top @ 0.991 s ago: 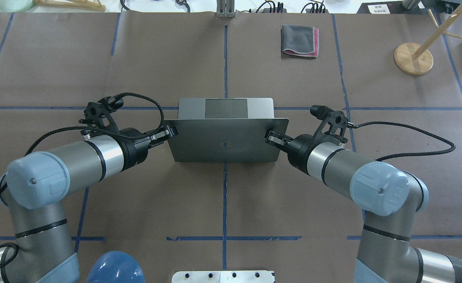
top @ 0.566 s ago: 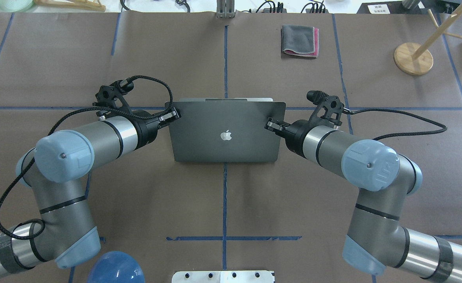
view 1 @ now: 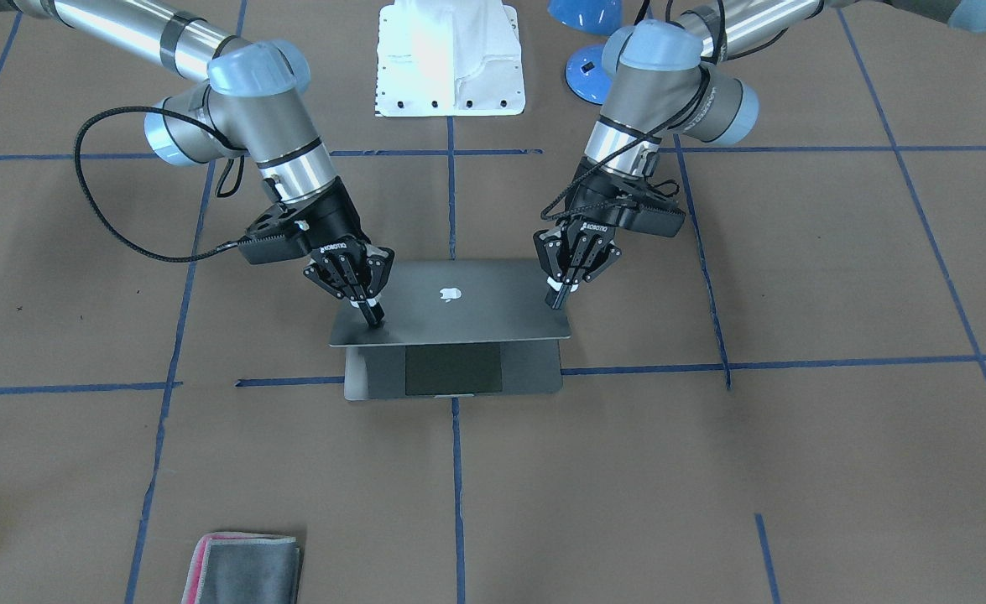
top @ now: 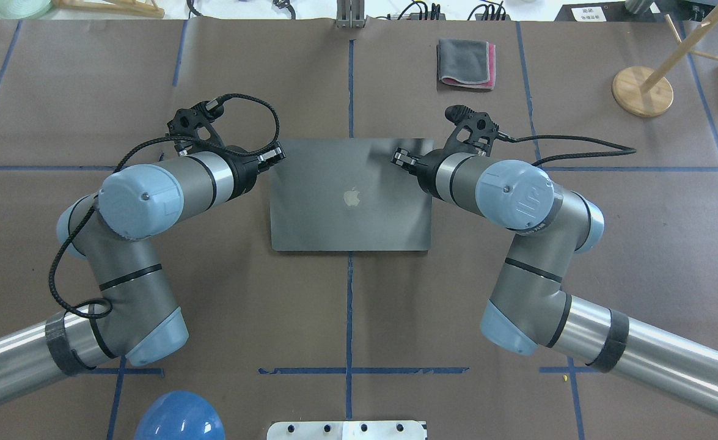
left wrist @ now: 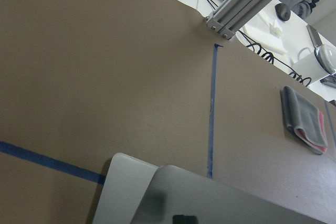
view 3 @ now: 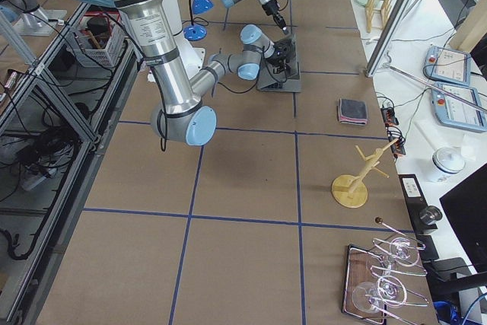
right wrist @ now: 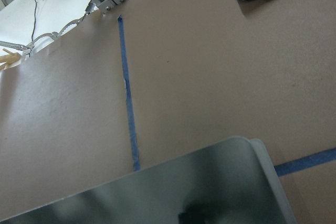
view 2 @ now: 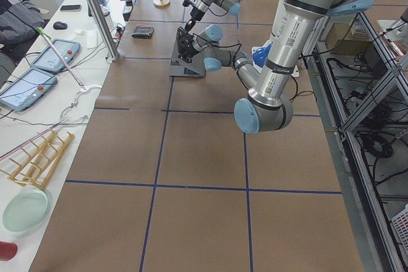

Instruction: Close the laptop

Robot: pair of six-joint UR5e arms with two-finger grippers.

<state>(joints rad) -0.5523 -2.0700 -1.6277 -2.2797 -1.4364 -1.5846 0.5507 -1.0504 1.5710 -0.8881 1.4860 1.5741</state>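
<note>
At the middle of the surface [view 1: 711, 461] I've got the laptop [top: 351, 195], square on the blue tape cross, logo side up.

From overhead the lid [top: 310, 183] covers the whole base. The front-facing view tells me more: the lid is not flat yet. Its free edge hangs above the base, and I can see the trackpad [view 1: 453, 369] and a strip of palm rest beneath it.

Left hand [view 1: 554, 295]: fingers together, nothing between them, tips planted on the lid's top near its outer corner, on the robot's left side. Right hand [view 1: 371, 315]: the same story, fingers pinched together on nothing, tips touching the lid near the opposite corner. Both forearms slant down and inward over the lid, one from each side.

On the left wrist camera I see a rounded corner of the lid with the paler base corner poking out from under it. The right wrist camera gives me the other lid corner, with a thin rim of base showing beside it.

Well apart from all this, a folded grey-and-pink cloth [top: 466, 63] lies at the far side of the surface, and a wooden stand [top: 642, 90] sits beyond it to the right.
</note>
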